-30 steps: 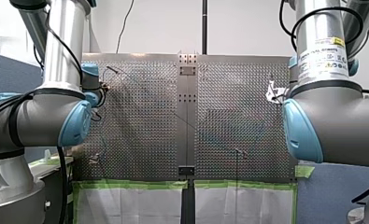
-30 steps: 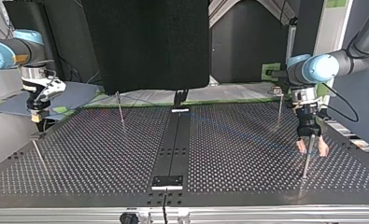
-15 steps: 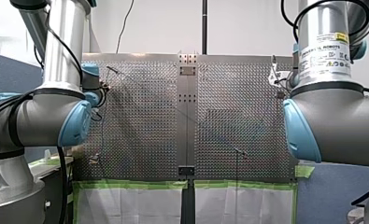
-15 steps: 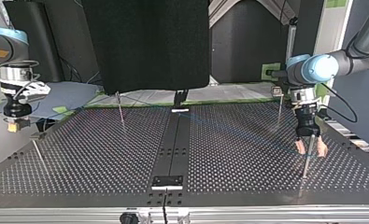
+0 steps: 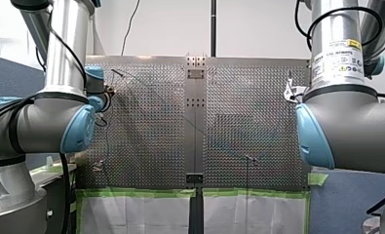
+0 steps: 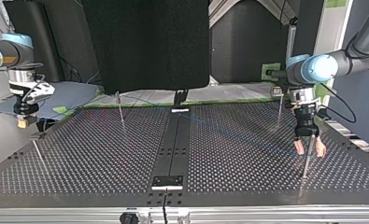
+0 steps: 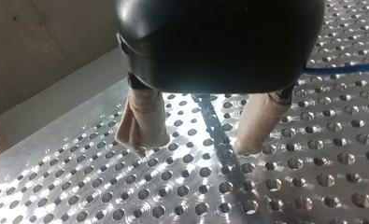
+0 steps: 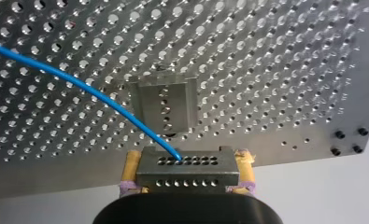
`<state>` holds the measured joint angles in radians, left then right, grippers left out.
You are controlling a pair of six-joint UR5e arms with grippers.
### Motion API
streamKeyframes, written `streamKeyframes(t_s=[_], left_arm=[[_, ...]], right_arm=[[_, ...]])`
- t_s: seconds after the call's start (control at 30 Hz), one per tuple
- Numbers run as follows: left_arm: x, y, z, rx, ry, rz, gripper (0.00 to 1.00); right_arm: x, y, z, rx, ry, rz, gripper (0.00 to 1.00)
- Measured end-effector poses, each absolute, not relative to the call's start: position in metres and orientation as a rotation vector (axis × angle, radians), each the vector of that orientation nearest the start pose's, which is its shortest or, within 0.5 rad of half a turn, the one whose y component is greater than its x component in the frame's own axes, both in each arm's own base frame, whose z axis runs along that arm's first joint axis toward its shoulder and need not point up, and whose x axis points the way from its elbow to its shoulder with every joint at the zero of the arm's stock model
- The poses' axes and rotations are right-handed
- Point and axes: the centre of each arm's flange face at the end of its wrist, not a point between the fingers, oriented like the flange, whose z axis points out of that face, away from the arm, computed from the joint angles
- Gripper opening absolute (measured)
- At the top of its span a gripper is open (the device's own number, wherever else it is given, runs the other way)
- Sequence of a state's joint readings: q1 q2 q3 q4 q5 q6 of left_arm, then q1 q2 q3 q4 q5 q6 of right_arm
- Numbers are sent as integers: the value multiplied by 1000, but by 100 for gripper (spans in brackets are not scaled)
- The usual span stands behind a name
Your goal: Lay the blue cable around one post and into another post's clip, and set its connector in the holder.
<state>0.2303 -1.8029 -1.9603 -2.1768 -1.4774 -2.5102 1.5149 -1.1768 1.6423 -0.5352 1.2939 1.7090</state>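
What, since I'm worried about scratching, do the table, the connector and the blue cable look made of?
The table looks like bare metal, probably aluminium, shiny, with glints around its holes. The connector seems a matte grey metal block with drilled holes. The cable likely has a smooth blue plastic jacket, bending softly; its core is hidden.

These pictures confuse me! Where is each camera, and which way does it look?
Front view: behind my shoulders, looking over the table; my left arm and my right arm frame it.
Top view: across the table, facing me; my left gripper is at its right.
Left wrist view: on that wrist, looking past the open gripper at the table.
Right wrist view: on my right wrist; my right gripper holds the connector, the holder ahead.
Both wrist views show the blue cable.
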Motion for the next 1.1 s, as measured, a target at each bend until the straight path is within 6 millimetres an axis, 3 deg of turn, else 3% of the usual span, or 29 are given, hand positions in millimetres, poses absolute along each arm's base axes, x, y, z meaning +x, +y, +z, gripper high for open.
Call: streamKeyframes(t_s=[1.1], left_arm=[[561, -25, 288, -608, 1101, -689, 100]], right_arm=[[131, -663, 287, 1431, -1104, 1580, 0]])
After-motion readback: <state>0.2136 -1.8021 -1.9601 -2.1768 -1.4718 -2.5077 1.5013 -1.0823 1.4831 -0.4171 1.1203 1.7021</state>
